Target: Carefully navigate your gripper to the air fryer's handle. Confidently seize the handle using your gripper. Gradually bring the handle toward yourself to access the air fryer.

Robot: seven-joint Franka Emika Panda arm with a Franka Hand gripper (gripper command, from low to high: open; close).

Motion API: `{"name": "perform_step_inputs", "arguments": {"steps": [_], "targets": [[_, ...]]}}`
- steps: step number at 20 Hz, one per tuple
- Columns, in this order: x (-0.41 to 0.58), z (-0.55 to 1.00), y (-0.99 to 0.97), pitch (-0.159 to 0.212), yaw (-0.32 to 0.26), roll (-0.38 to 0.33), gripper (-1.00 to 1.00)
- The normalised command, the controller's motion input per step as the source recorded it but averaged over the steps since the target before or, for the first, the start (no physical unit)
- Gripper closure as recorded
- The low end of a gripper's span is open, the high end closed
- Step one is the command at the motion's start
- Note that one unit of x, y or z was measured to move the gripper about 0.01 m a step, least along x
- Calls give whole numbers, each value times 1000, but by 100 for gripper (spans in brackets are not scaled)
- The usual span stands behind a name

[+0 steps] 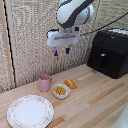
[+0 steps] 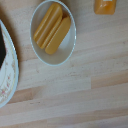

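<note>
The air fryer (image 1: pixel 110 52) stands on the wooden table (image 1: pixel 95 102) at about 3 o'clock in the exterior view, a glossy black box against the woven wall (image 1: pixel 30 40). Its handle (image 1: pixel 102 61) juts from the front drawer as a short dark vertical bar, with nothing touching it.

The gripper (image 1: pixel 61 51) hangs in the air at roughly 12 o'clock, well apart from the handle and toward the exterior view's left of the appliance. It points down from the bulky white and grey arm (image 1: pixel 74 14). Its two blue-tipped fingers (image 1: pixel 67 51) show a wide gap between them and hold nothing.

Below the gripper, near the picture's centre, a small white bowl (image 1: pixel 61 91) holds yellow-orange strips (image 2: pixel 51 29); the wrist view looks straight down on it. Just beside the bowl, at its 2 o'clock, an orange piece (image 1: pixel 70 84) lies on the bare wood. A pink cup (image 1: pixel 45 82) stands upright at the bowl's 10 o'clock, close but apart. At 7 o'clock in the exterior view a large patterned plate (image 1: pixel 30 111) lies flat, its rim also showing at the edge of the wrist view.
</note>
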Motion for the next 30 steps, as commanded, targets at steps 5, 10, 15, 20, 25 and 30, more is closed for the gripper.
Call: {"name": "perform_step_inputs", "arguments": {"steps": [5,10,15,20,25,30], "targets": [[59,-2,45,-6,-293,-134,-100],[123,1,0,-15,-315,-201,-100],[198,34,-68,-4,-259,-242,-100],[154,15,-139,0,-196,-317,-100],[108,0,-222,0,-205,-291,-100],[102,0,-280,-17,-203,-263,-100]]}}
